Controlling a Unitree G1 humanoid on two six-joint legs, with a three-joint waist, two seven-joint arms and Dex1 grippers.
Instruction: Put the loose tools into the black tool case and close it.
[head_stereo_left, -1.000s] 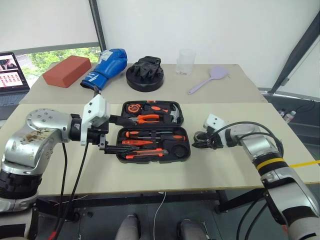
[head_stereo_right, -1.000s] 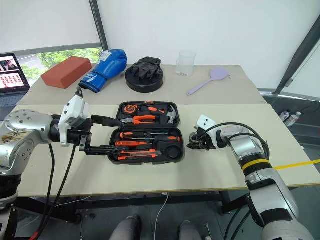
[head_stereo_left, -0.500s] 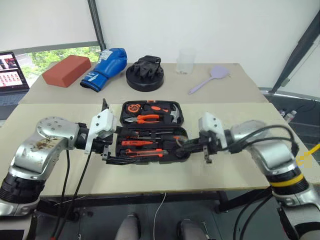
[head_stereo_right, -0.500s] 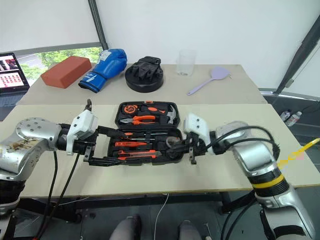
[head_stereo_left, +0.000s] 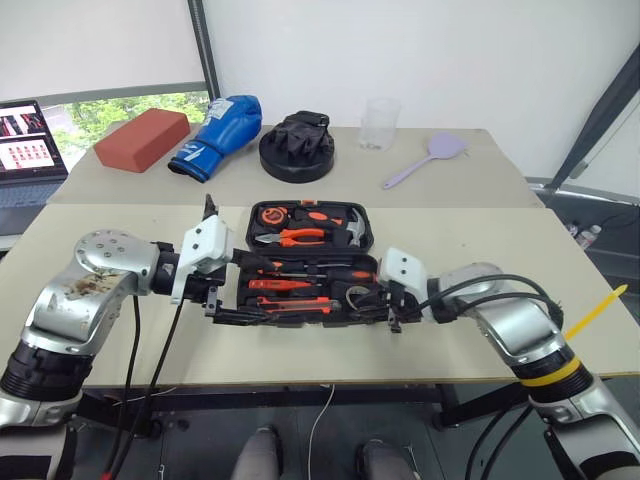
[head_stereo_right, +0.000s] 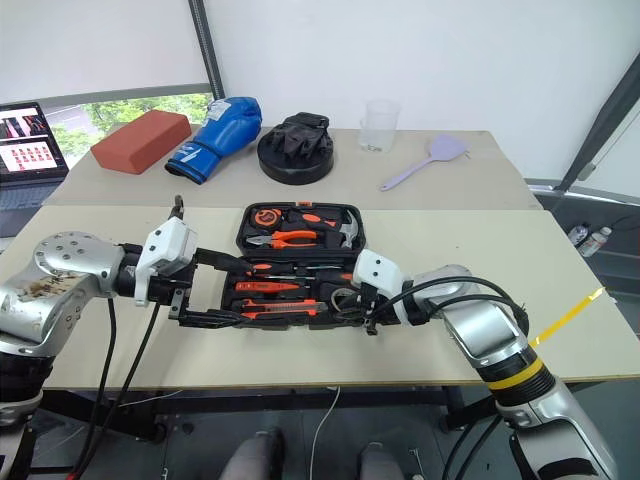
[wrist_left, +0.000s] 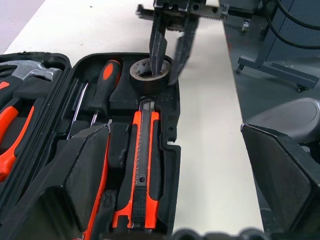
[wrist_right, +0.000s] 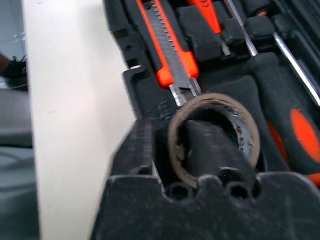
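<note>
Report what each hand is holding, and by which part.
Nothing looks held. The right hand is open, fingers straddling the wall of the tape roll, one inside its hole; the roll rests in the black tool case. The left hand is open, empty.

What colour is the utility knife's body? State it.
Orange with black trim, clearest in the left wrist view: utility knife in the black tool case.

From my remote station I see two beige tables (head_stereo_left: 500, 330) set one behind the other before a plain white wall (head_stereo_left: 430, 50). A dark pole (head_stereo_left: 208, 45) rises behind the far table, beside a window (head_stereo_left: 110, 105) showing green foliage under a white blind. A laptop (head_stereo_left: 30, 150) sits far left, screen lit. Grey floor (head_stereo_left: 600, 215) lies to the right.
</note>
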